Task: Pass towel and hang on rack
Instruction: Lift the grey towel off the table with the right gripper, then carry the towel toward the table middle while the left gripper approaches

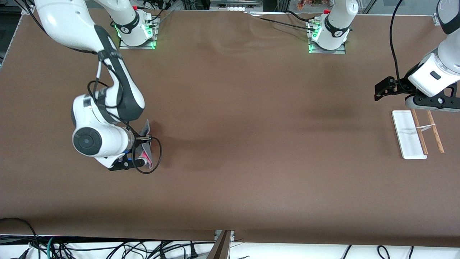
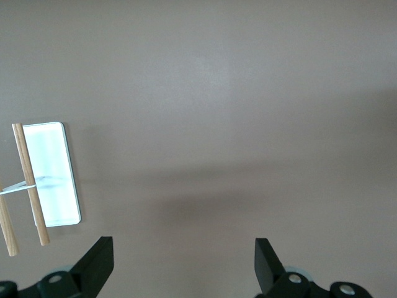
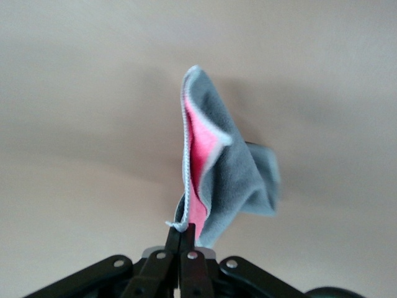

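The brown table (image 1: 244,108) carries little apart from the task's own things; black cables (image 1: 107,248) trail along its edge nearest the front camera, and nothing lies between the two arms. No writing or label can be read anywhere, and there are no containers. The right gripper (image 3: 180,239) is over the right arm's end of the table with its fingers pressed fully together on a corner of the towel (image 3: 226,167), which hangs from them in a folded drape, grey outside with the pink-red reverse showing along a pale stitched edge. The rack (image 1: 413,135) sits at the left arm's end, its white base flat and two wooden rods (image 1: 427,135) leaning over it. The left gripper (image 2: 184,261) waits high above the table, off to one side of the rack, jaws spread wide and holding nothing.
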